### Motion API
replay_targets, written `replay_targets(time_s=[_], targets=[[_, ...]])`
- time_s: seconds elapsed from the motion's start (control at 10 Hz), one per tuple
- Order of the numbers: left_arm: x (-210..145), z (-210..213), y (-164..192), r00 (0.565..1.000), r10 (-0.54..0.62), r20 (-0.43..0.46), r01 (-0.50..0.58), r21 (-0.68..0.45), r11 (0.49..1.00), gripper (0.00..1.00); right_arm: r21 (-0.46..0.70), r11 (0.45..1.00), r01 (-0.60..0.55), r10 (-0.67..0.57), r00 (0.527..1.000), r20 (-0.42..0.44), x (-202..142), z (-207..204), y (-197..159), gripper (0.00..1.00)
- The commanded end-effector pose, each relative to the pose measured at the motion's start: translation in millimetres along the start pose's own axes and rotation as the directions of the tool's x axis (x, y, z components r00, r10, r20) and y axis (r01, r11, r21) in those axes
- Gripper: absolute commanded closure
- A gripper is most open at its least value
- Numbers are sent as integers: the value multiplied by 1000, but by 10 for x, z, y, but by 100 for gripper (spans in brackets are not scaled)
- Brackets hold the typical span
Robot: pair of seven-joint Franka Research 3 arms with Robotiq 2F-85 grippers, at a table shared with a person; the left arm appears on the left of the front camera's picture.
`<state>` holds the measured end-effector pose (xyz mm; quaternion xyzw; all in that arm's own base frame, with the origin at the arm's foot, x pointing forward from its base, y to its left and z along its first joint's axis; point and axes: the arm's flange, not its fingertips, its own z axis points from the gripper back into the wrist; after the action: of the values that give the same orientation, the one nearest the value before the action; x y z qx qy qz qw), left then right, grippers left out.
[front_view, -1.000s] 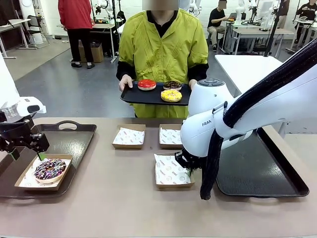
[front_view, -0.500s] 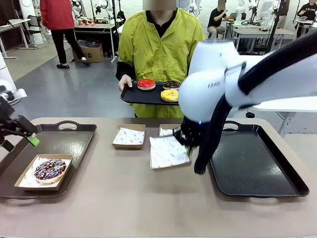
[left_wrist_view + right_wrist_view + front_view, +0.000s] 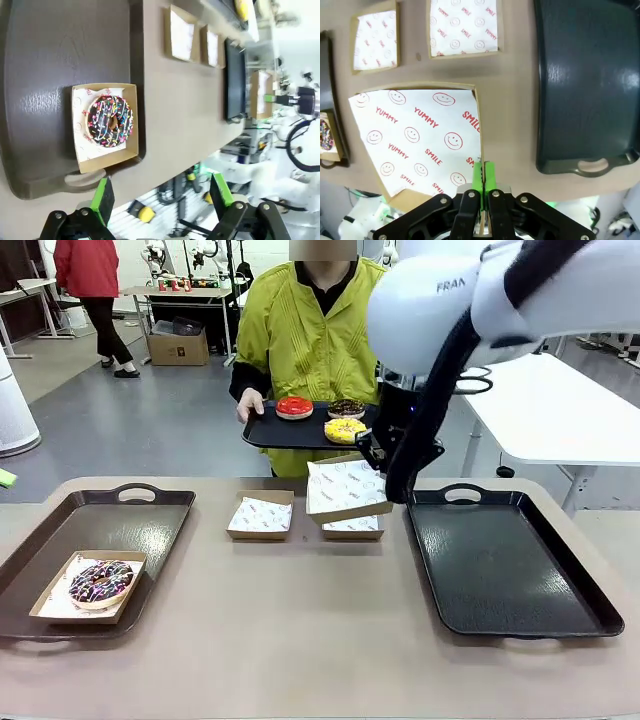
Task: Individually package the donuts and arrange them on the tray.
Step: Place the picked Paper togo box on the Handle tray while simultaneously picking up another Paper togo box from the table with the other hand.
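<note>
A person across the table holds a black serving tray [image 3: 262, 434] with a red donut [image 3: 294, 407], a dark chocolate donut [image 3: 347, 408] and a yellow donut [image 3: 344, 430]. My right gripper [image 3: 374, 462] [image 3: 483, 175] is shut on the rim of a paper-lined cardboard box [image 3: 345, 490] [image 3: 420, 135], held tilted in the air just below that tray. A chocolate donut with pink-white sprinkles [image 3: 100, 582] [image 3: 110, 121] lies in its box on the left tray [image 3: 120, 525]. My left gripper [image 3: 162, 197] hangs open in the air off to the left, with nothing between its fingers.
Two more lined boxes [image 3: 261, 515] [image 3: 352, 525] sit mid-table beyond the lifted one. A bare dark tray [image 3: 510, 560] [image 3: 585, 85] lies at the right. My right arm's white body [image 3: 450, 300] looms over the table's far right.
My right gripper has lifted the lined box off the table and carried it up toward the person's tray. My left arm has drawn back off the left side, away from the boxed donut.
</note>
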<state>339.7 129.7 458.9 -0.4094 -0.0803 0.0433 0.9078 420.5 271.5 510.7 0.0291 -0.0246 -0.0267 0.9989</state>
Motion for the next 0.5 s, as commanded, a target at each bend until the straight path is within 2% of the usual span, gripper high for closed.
replay_targets(time_s=[0.0,0.1,0.2,0.4], targets=[[204,179,249,991,130,-1,-130,-101,986,0,-42,999,14,-16,999,-46,314,-5,206,100],[247,257,371,981,194,-14,-194,-140,971,0,-53,998,22,-25,998,-55,429,-6,269,100],[259,317,478,977,212,-12,-210,-180,961,0,-60,998,22,-25,998,-54,525,-14,333,100],[209,418,729,984,178,-13,-175,-259,950,0,-56,998,41,-43,998,-43,706,-69,423,100]])
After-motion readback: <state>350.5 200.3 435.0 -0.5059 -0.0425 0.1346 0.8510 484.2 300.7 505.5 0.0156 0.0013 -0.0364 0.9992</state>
